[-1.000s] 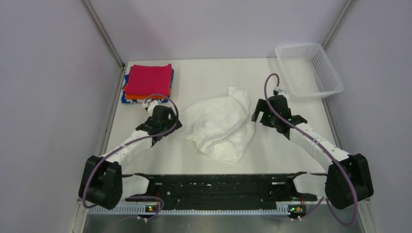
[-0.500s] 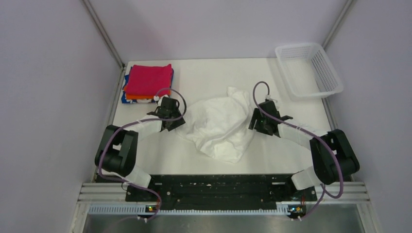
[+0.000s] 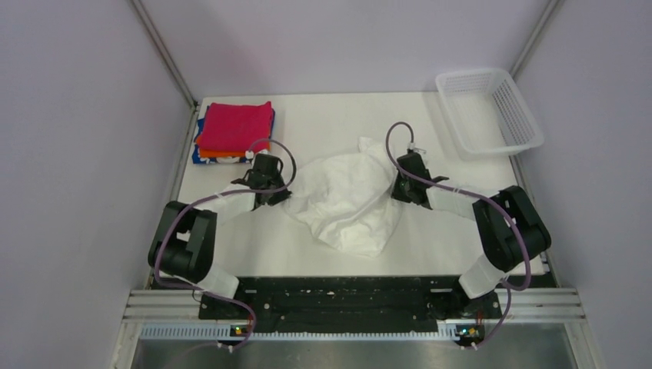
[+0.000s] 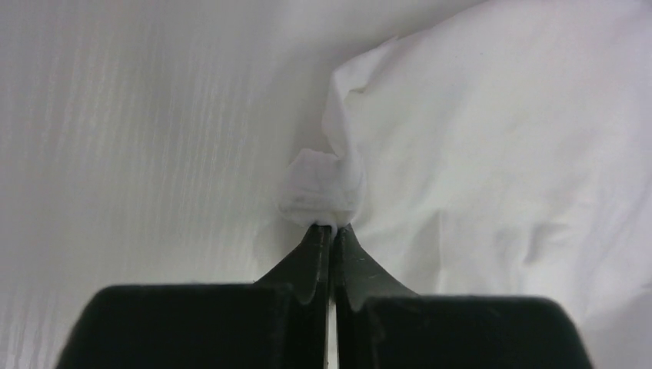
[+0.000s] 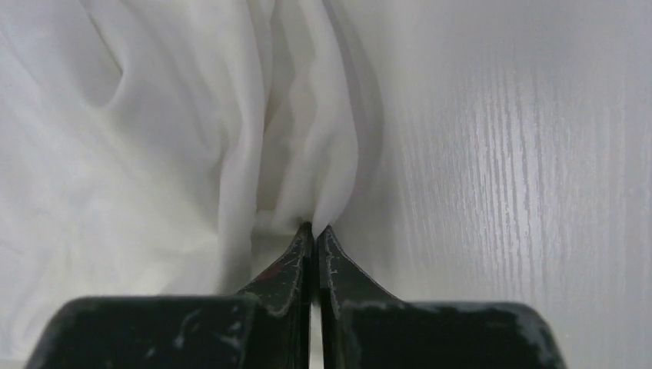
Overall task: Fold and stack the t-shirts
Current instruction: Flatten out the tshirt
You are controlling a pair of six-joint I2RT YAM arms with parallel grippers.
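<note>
A crumpled white t-shirt (image 3: 350,198) lies in a heap mid-table; no stripes show on it. My left gripper (image 3: 286,194) is shut on its left edge, and in the left wrist view a small bunch of the white t-shirt (image 4: 323,188) is pinched at the tips of the left gripper (image 4: 331,227). My right gripper (image 3: 397,192) is shut on the heap's right edge, where pleats of the white t-shirt (image 5: 307,146) run into the tips of the right gripper (image 5: 315,228). A folded stack of t-shirts (image 3: 234,129), magenta-red over orange and blue, sits at the back left.
A white plastic mesh basket (image 3: 489,111) stands at the table's back right corner. Grey walls close in on the table (image 3: 323,119) at left, right and back. Both arms lie low over the table, elbows toward the near rail.
Both arms reached inward and down to the white t-shirt's edges. Both grippers went from open to shut, each pinching cloth.
</note>
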